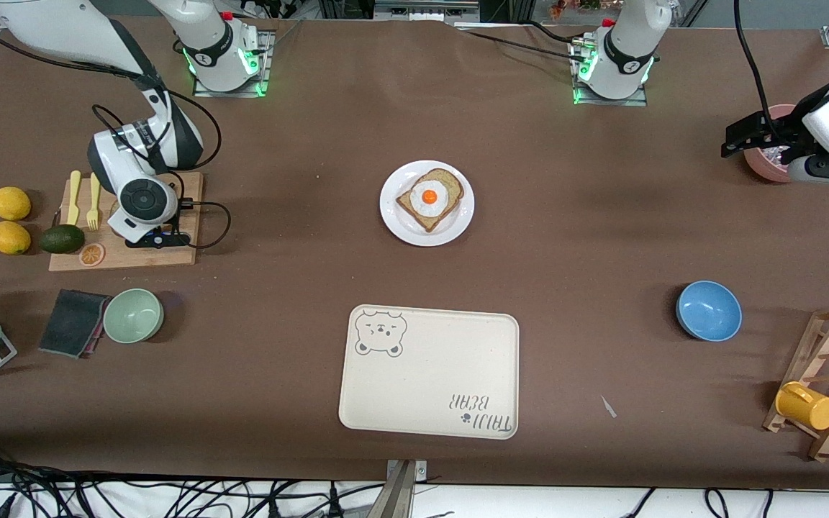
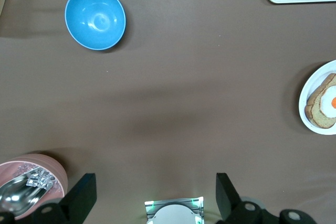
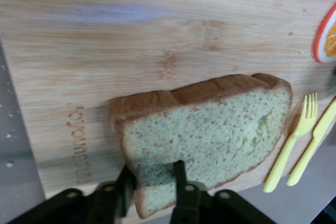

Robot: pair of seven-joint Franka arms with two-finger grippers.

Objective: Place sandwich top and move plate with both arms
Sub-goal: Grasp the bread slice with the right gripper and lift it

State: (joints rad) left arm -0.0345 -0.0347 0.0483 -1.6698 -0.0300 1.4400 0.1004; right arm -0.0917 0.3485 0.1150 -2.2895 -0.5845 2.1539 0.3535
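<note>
A round white plate (image 1: 427, 203) is seen at upper centre of the front view, carrying a slice of brown bread topped with a fried egg (image 1: 429, 198). The plain brown wholemeal bread slice (image 3: 210, 135), the sandwich top, is seen in the right wrist view tilted on a pale wooden cutting board (image 3: 131, 40); in the front view that slice is hidden under the right arm, and the board (image 1: 184, 248) is seen at middle left. The right gripper (image 3: 152, 182) is set over the board, its two black fingers (image 3: 180, 174) still apart and closing at the slice's lower edge. A yellow plastic fork (image 3: 291, 142) and yellow plastic knife (image 3: 314, 142) lie beside the bread, with an orange slice (image 3: 328, 35) at the board's corner. The left gripper (image 1: 745, 137) is held at the upper right of the front view over a pink bowl of metal cutlery (image 2: 26, 184); its fingers (image 2: 84, 195) are spread wide with nothing between them, and that arm is waiting. A blue bowl (image 1: 708, 310) is noted at lower right, a cream rectangular bear-printed tray (image 1: 430, 372) at lower centre, nearer the camera than the plate. Two lemons (image 1: 11, 219) and a dark green avocado (image 1: 62, 239) lie at middle left, a pale green bowl (image 1: 133, 315) lower down.
</note>
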